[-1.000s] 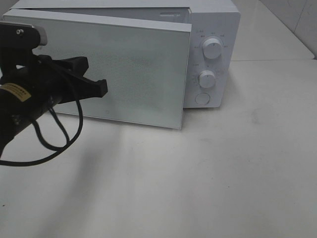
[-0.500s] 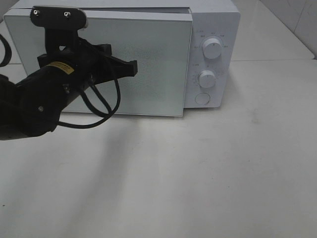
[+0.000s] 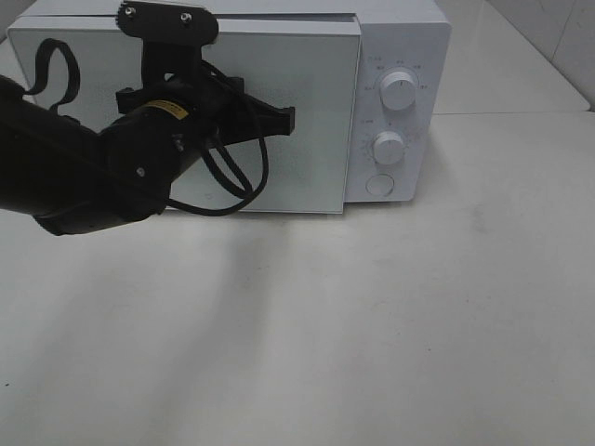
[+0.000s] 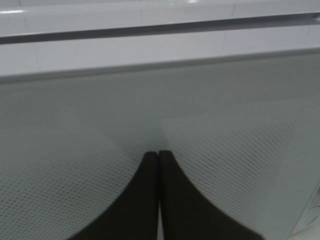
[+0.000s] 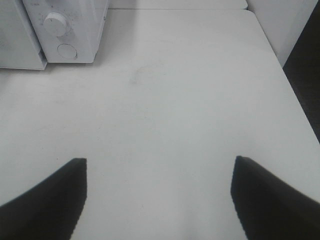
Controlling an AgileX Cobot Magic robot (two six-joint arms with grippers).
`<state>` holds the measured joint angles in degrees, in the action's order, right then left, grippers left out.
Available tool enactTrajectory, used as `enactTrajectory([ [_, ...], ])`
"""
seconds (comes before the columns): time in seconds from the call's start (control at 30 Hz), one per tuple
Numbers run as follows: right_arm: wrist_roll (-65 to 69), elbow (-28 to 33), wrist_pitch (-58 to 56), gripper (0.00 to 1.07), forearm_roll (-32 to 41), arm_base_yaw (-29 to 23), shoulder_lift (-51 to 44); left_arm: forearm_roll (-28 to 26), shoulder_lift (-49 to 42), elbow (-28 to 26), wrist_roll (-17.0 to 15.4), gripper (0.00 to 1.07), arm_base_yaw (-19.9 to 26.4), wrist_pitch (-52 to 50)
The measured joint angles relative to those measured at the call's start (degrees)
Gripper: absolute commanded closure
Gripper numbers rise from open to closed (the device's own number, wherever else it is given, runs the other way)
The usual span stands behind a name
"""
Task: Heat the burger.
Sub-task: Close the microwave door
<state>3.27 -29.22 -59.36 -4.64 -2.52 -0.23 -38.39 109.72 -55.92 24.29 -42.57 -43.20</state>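
the left arm (image 3: 93,177) is being shown reaching in from the left edge of the high view, stretched low and slanting up toward the right across the front of the microwave (image 3: 400,37). a black cable (image 3: 244,181) is being seen looping under its wrist, and a camera bracket (image 3: 167,23) is being carried on top. a small yellow label (image 3: 165,109) is being shown on the wrist, but its writing is too small to be read. the left tool (image 3: 289,119) is being held with its fingers pressed together, nothing between them, the tips pointed at the frosted door (image 3: 311,167); in the left wrist view the tool (image 4: 159,156) is being seen right at the dotted glass. the door is lying almost flush, with a thin dark gap being shown along its top edge.

further right, the upper knob (image 3: 398,91), the lower knob (image 3: 388,147) and the round button (image 3: 379,185) are being shown on the panel; the printed marks around the knobs cannot be read.

the right tool (image 5: 160,159) is being held over the bare white desk (image 5: 190,100) with its fingers wide apart, gripping nothing.

the burger is not being shown in any view, so its place cannot be told.
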Motion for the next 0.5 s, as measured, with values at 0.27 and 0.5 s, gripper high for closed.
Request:
enactTrajectory([
  [0.27,0.0,0.0,0.0,0.31,0.0,0.0,0.0,-0.17,2.23,-3.44,0.63,1.07,0.4,3.78],
  [0.5,0.0,0.0,0.0,0.31,0.0,0.0,0.0,0.0,2.81,-6.76,1.03,1.07,1.09,8.14],
])
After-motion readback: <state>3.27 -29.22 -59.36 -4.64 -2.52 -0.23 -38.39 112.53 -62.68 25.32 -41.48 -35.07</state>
